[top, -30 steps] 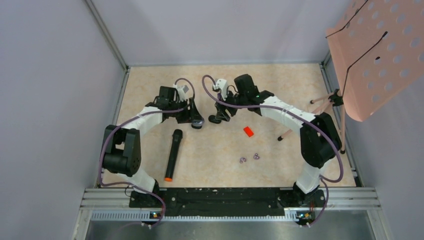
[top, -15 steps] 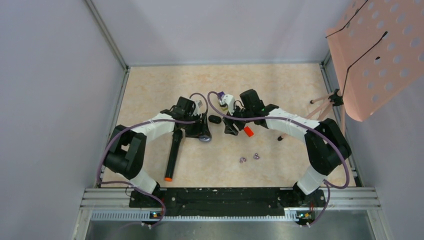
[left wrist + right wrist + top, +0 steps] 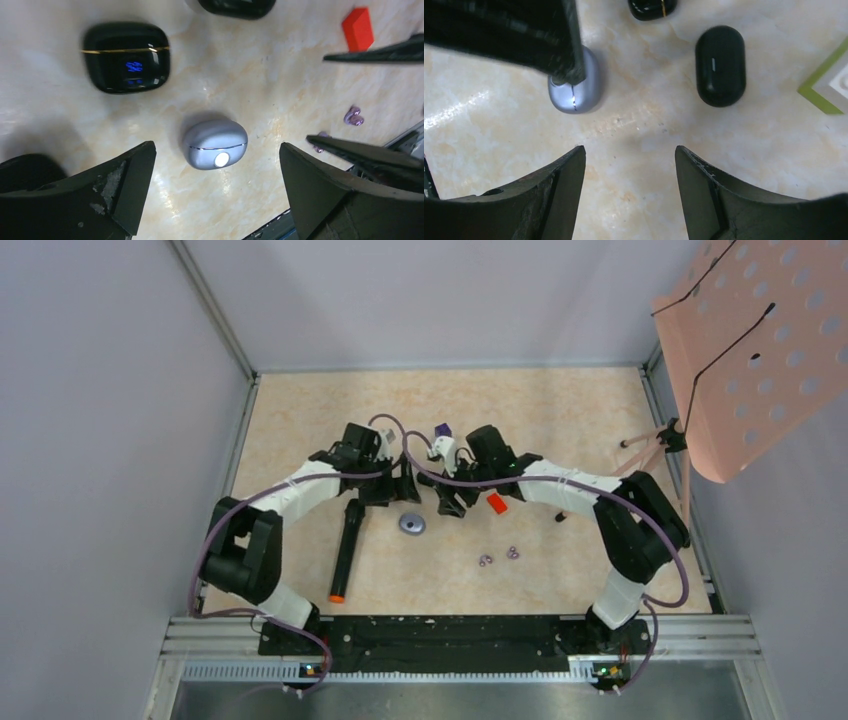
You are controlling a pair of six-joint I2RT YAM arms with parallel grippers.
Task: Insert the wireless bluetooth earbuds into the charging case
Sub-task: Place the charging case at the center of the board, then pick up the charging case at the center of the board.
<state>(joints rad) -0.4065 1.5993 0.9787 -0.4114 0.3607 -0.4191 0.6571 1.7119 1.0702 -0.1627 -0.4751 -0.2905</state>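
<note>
A closed lavender-silver charging case [image 3: 215, 144] lies on the marbled table [image 3: 560, 420], also seen from above as the charging case [image 3: 411, 524]. My left gripper [image 3: 216, 167] hangs above it, open wide, nothing between its fingers; from above the left gripper [image 3: 405, 486] sits just behind the case. My right gripper [image 3: 630, 157] is open over bare table, with the case [image 3: 579, 95] ahead to its left, partly hidden by a left finger [image 3: 524, 35]. The right gripper [image 3: 450, 502] is close beside the left one. The wireless bluetooth earbuds are in view.
A black case with a blue light [image 3: 126, 56] and a black oval case [image 3: 720, 65] lie just beyond the lavender one. A red block [image 3: 496, 503], small purple earbuds [image 3: 500, 556], a black microphone [image 3: 345, 545] and a pink perforated stand [image 3: 760, 340] are nearby.
My left gripper carried the lavender case toward the near side, opened and let it go on the table, then drew back. The right gripper moved nearer and slightly left.
</note>
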